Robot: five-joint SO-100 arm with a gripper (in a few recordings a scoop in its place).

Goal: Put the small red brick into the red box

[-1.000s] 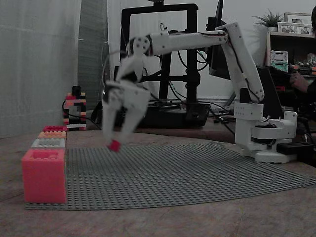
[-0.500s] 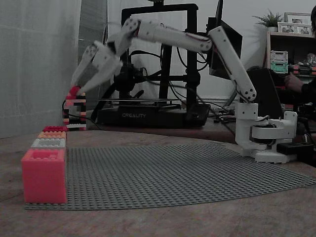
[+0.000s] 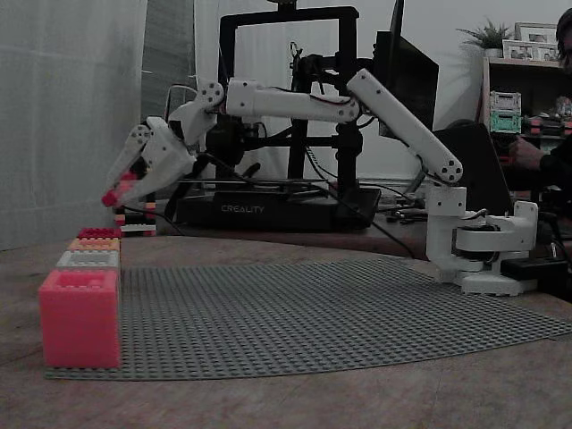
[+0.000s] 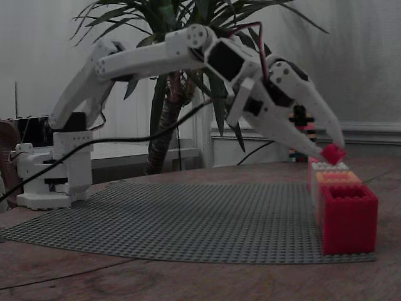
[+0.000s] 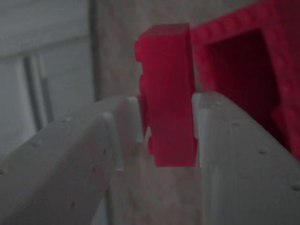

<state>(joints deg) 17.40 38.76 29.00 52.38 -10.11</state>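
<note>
The fingers point(image 5: 225, 140) pinch the small red brick point(image 5: 166, 93) aloft, at 11 o'clock from the red box point(image 4: 348, 216) in a fixed view. Let go here, it could land on the table or clip the rim. The wrist view cuts off the box's opening at 3 o'clock

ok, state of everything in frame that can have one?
gripper: shut on the small red brick, in the air by the box row.
small red brick: clamped in the jaws, not in any box.
red box: open-topped, no brick inside as far as the wrist view shows.
</note>
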